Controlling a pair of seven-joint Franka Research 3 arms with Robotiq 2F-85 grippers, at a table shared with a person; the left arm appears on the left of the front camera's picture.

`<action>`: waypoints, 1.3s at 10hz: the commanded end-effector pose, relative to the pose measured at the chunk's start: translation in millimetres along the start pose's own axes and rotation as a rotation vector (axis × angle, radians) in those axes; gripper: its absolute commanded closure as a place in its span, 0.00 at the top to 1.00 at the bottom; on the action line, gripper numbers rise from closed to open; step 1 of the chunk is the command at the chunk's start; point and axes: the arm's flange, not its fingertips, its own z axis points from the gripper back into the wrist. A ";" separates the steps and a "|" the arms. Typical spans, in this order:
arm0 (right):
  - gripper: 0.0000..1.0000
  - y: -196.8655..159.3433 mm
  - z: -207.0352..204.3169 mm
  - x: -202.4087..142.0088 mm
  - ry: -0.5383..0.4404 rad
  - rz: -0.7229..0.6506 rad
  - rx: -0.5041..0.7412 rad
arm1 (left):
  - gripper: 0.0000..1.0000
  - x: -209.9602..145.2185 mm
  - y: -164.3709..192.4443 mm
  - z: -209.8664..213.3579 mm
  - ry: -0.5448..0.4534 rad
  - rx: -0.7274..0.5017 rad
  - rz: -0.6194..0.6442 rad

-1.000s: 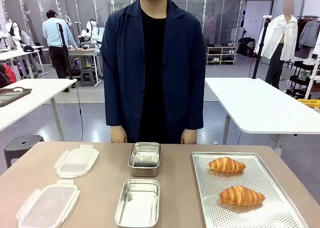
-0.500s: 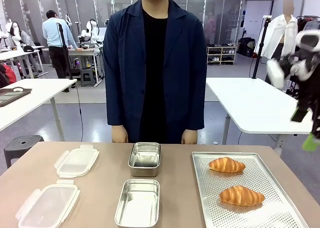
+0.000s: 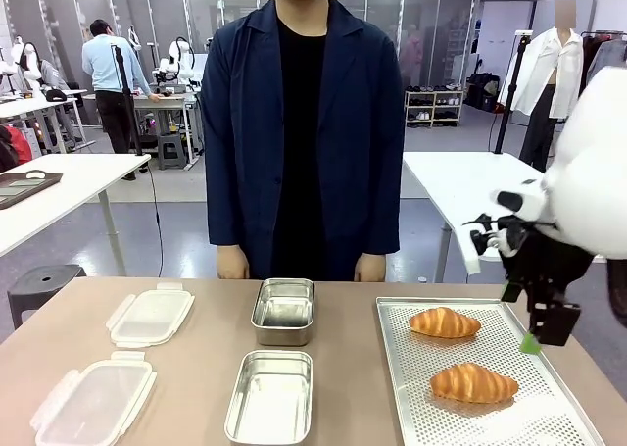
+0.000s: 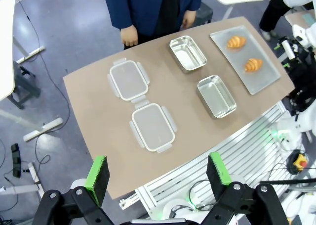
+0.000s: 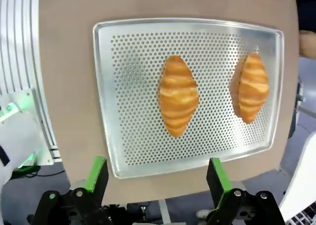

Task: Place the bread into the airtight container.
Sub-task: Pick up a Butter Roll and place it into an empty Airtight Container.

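Note:
Two golden croissants lie on a perforated metal tray (image 3: 411,407) at the table's right: one far (image 3: 444,322), one near (image 3: 473,382). Two bare steel containers stand in the middle, one far (image 3: 284,309) and one near (image 3: 270,397). My right gripper (image 3: 542,336) hangs open above the tray's right edge. In the right wrist view the nearer croissant (image 5: 178,102) sits ahead of the open right gripper (image 5: 157,178), the other croissant (image 5: 252,87) beside it. My left gripper (image 4: 158,170) is open, high above the table, holding nothing.
Two clear plastic lids (image 3: 150,315) (image 3: 93,402) lie at the table's left. A person stands at the far edge with hands (image 3: 232,263) (image 3: 370,267) hanging by the table. The left wrist view takes in the whole table, tray (image 4: 256,84) included.
My right arm has come in from the right and dropped from high up to well above the tray's right edge. Nothing on the table has moved.

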 end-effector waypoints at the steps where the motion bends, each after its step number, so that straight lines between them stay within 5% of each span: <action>1: 1.00 -19.7 -31.9 -2.7 0.024 0.022 0.008 | 1.00 0.0 -1.0 0.7 -0.001 -0.004 -0.013; 6: 1.00 -36.0 -94.6 6.0 0.009 0.051 0.096 | 1.00 0.0 -1.0 0.7 -0.001 -0.004 -0.013; 13: 1.00 -59.1 -152.3 10.9 0.020 0.023 0.060 | 1.00 0.0 -1.0 0.7 -0.001 -0.004 -0.013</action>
